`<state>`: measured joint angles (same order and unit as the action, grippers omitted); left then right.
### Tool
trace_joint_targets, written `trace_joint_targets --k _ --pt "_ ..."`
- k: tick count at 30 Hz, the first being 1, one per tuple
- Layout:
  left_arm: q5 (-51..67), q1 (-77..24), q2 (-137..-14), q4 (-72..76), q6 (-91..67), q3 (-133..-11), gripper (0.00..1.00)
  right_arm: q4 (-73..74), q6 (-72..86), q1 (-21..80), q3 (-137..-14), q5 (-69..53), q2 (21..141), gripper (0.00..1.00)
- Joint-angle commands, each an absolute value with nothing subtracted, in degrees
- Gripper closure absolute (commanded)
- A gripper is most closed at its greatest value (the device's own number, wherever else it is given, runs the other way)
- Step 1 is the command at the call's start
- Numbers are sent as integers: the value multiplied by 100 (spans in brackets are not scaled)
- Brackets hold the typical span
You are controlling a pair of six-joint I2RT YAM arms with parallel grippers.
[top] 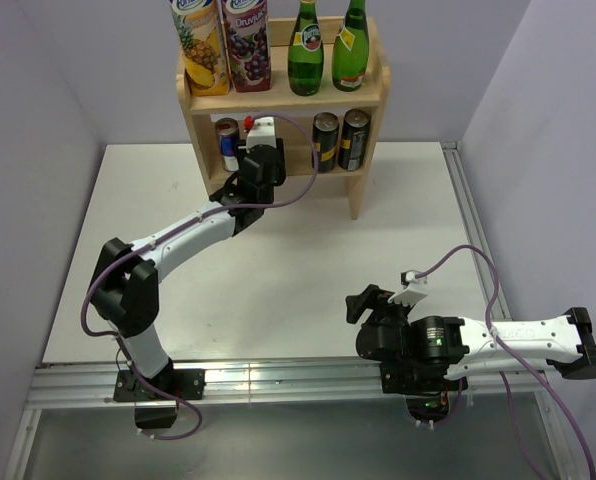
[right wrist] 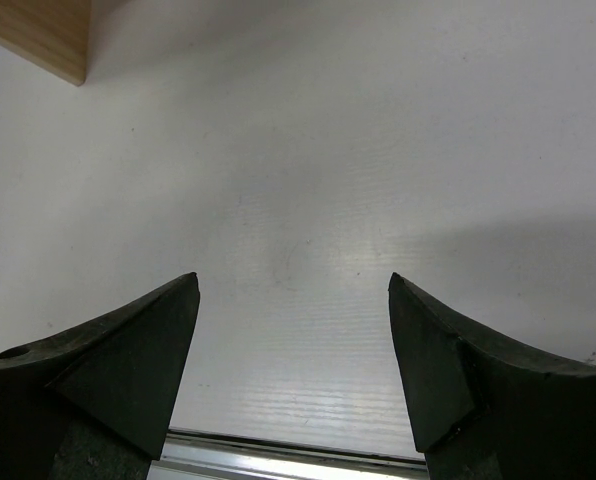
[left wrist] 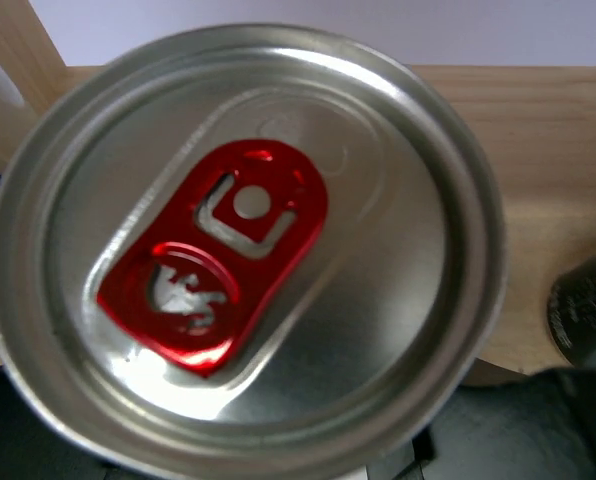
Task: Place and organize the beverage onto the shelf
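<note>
One silver red-tab can (left wrist: 248, 250) clamped upright in left tool (top: 253, 140), at the shelf's (top: 364, 180) lower tier, left of middle, long axis vertical. Probably just needs setting down. Right tool (right wrist: 293, 285) fingers apart, well clear of shelf.

Shelf (top: 278, 103) at the far edge of the table (top: 308, 260).
Top tier: cartons (top: 203, 50) left, bottles (top: 306, 50) right; lower tier: cans (top: 325, 142) left and right.

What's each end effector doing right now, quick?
Left end effector: closed on the silver can with the red tab, at the shelf's lower tier.
Right end effector: open, empty, over the table.
</note>
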<state>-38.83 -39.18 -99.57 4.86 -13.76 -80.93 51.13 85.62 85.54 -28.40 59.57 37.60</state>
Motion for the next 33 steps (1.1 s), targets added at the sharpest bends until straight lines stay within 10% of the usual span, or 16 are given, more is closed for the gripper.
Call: trace_joint_targets --k 1,20,27,33 --pt "-3850 -3780 -10002 984 -1274 -8517 100 5053 8710 8596 -2812 6275 3744 17" --pt "-3832 -3463 -10266 1011 -1362 -8517 99 5115 8798 8596 -2848 6284 3867 17" --pt "-3762 -3463 -10204 1046 -1433 -8332 50 5115 8798 8596 -2848 6284 3885 17" --pt "-3718 -3463 -10134 1020 -1477 -8244 27 5115 8789 8587 -2839 6293 3858 17"
